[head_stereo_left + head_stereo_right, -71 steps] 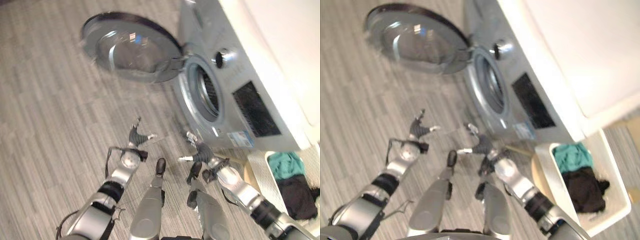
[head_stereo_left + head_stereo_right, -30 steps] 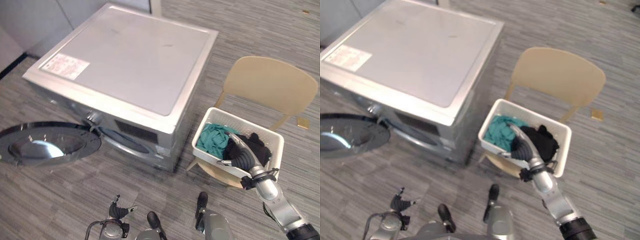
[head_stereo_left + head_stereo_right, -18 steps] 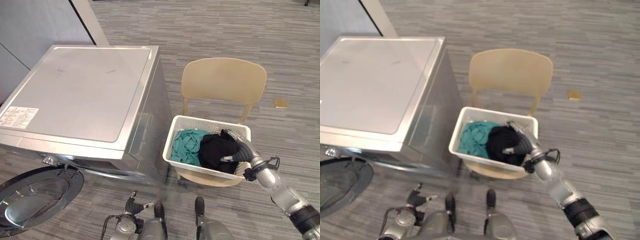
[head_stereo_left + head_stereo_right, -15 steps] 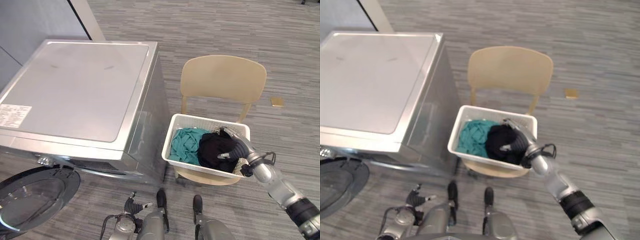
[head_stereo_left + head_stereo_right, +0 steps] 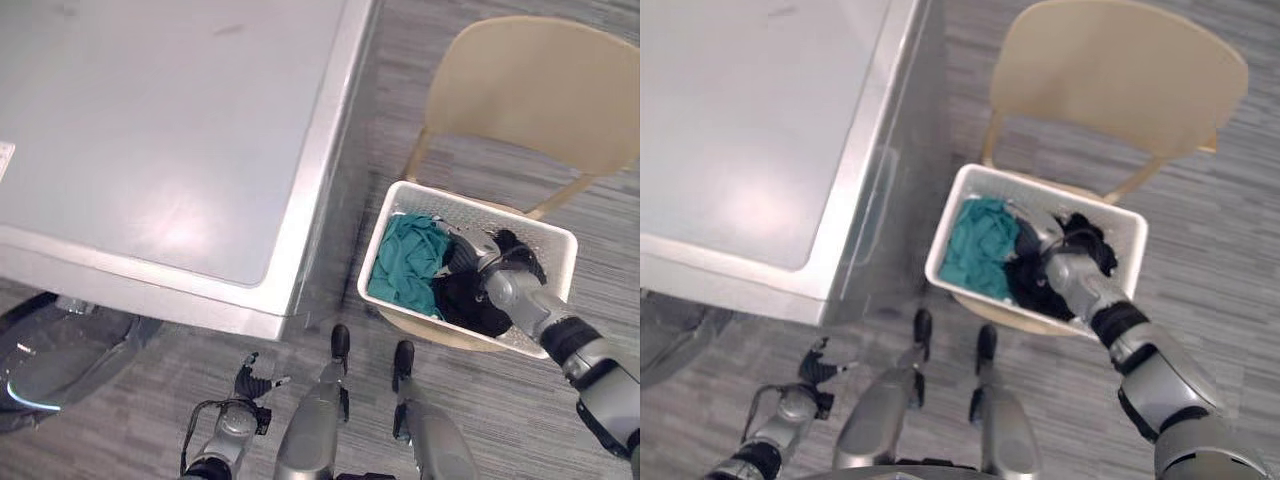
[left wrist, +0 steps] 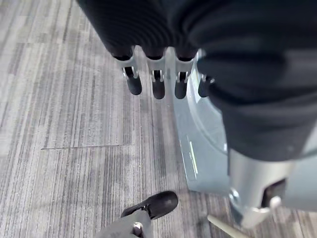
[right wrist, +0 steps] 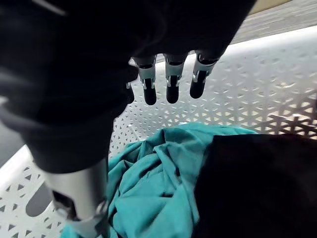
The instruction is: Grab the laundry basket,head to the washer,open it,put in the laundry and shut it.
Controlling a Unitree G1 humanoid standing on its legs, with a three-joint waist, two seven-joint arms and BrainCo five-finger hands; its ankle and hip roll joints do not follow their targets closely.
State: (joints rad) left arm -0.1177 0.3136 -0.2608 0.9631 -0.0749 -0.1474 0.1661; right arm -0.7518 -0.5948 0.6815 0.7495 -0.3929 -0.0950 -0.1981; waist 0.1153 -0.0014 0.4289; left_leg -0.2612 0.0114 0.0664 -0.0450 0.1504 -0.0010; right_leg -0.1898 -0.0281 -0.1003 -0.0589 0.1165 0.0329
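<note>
The white perforated plastic laundry basket (image 5: 560, 262) sits on the seat of a pale beige moulded chair (image 5: 545, 90), just beside the right flank of the big silver-grey washing machine (image 5: 150, 130), and I can see it holds two pieces of laundry: a crumpled teal cloth (image 5: 405, 265) on the side nearer the washer and a black garment (image 5: 470, 300) bunched next to it, the two touching. My right hand (image 5: 472, 252) is down inside the basket, over the seam where the teal cloth meets the black garment; from the right wrist camera its fingers (image 7: 171, 84) hang straight and relaxed above the teal cloth, in front of the basket's patterned wall, curled round nothing, so I read that hand as released. Whether the fingertips actually touch the fabric I cannot tell. My left hand (image 5: 250, 380) is low by the robot's left side, well apart from the basket, over the grey striped carpet floor (image 6: 74, 124); the left wrist camera shows its fingers (image 6: 157, 84) straight and loose with nothing in them, so it is released as well. Past those fingers I see the lower front of the washer. The washer's round dark door with its glass window (image 5: 50, 350) stands swung wide, low at the machine's front left corner, close to the floor.
</note>
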